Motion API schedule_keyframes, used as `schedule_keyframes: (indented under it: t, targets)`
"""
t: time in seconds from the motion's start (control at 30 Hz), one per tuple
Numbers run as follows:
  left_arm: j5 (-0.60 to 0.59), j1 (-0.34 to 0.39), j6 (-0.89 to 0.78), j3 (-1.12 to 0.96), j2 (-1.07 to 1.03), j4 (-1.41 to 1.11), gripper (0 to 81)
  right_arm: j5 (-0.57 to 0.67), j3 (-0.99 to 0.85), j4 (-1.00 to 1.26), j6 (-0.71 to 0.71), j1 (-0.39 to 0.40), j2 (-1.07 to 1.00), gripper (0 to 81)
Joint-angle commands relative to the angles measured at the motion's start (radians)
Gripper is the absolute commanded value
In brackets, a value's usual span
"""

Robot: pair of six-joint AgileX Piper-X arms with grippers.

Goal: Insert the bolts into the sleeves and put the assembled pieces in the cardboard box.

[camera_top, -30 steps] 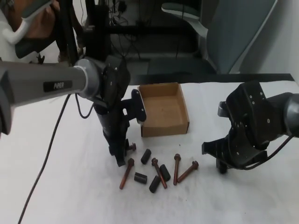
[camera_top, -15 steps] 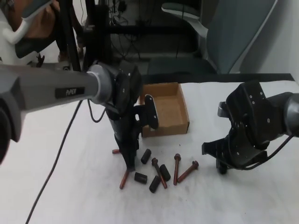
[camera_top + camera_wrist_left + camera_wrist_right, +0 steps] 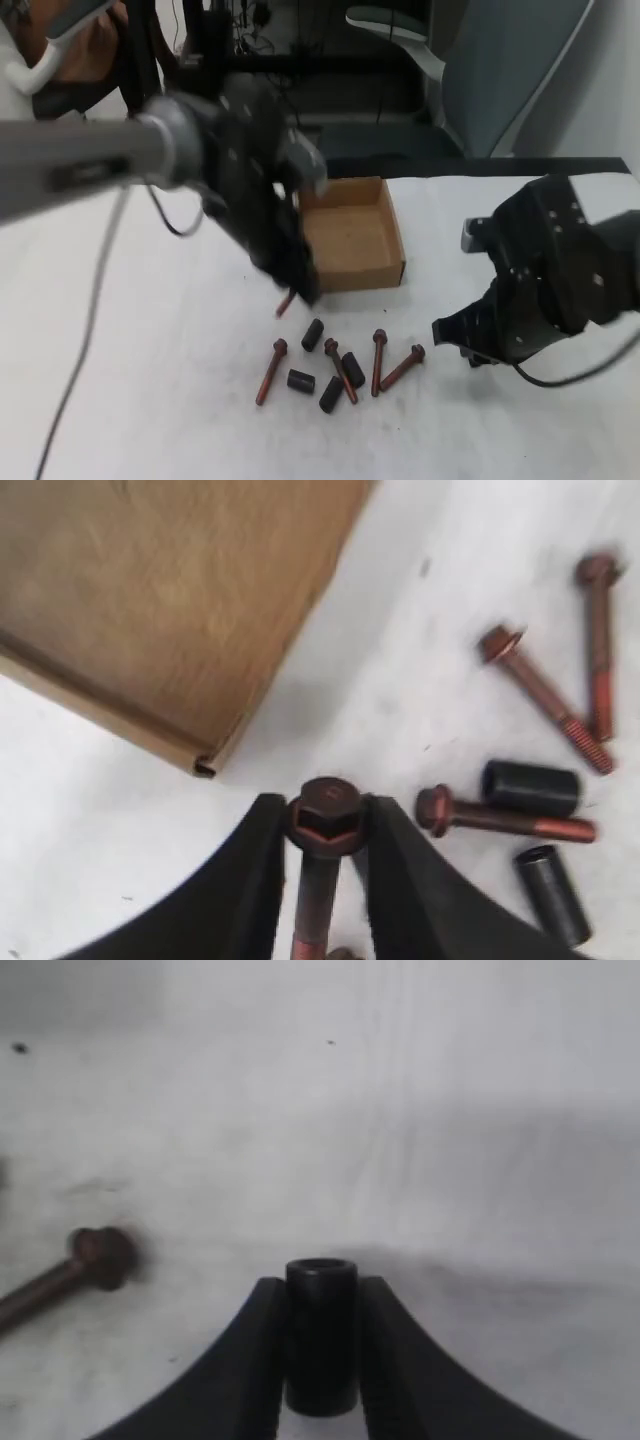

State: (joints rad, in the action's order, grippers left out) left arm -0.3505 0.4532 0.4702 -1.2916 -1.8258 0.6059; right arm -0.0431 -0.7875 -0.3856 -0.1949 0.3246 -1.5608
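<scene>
My left gripper (image 3: 323, 832) is shut on a rust-coloured bolt (image 3: 326, 813), gripping it just under the hex head. In the high view it hangs above the table in front of the cardboard box (image 3: 352, 238), and the bolt (image 3: 285, 303) pokes out below the fingers. My right gripper (image 3: 322, 1295) is shut on a black sleeve (image 3: 322, 1345) held upright, low over the cloth at the right (image 3: 470, 355). Several loose bolts (image 3: 270, 370) and black sleeves (image 3: 313, 334) lie in a cluster between the arms.
The open box (image 3: 170, 600) is close beside the left gripper. A loose bolt head (image 3: 100, 1257) lies on the white cloth not far from the right gripper. An office chair and cables stand behind the bench.
The left arm has risen from the table with the bolt and swung back toward the box. The right arm has shifted only slightly.
</scene>
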Motion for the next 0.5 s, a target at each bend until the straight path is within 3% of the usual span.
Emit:
schedule_keyframes:
  t: [0.0, 0.2, 0.3, 0.47]
  targets:
    - [-0.084, -0.018, -0.055, 0.068, 0.175, -0.103, 1.8, 0.011, 0.062, 0.091, 0.022, 0.036, 0.133, 0.0]
    - [-0.147, -0.024, -0.172, 0.366, 0.533, -0.365, 1.8, 0.065, 0.261, 0.367, 0.051, 0.196, 0.407, 0.0]
    - [-0.146, -0.021, -0.332, 0.542, 0.737, -0.592, 1.8, 0.065, 0.358, 0.560, 0.141, 0.315, 0.525, 0.0]
    - [-0.058, -0.019, -0.654, 0.812, 0.996, -0.976, 1.8, 0.064, 0.463, 0.807, 0.134, 0.490, 0.619, 0.0]
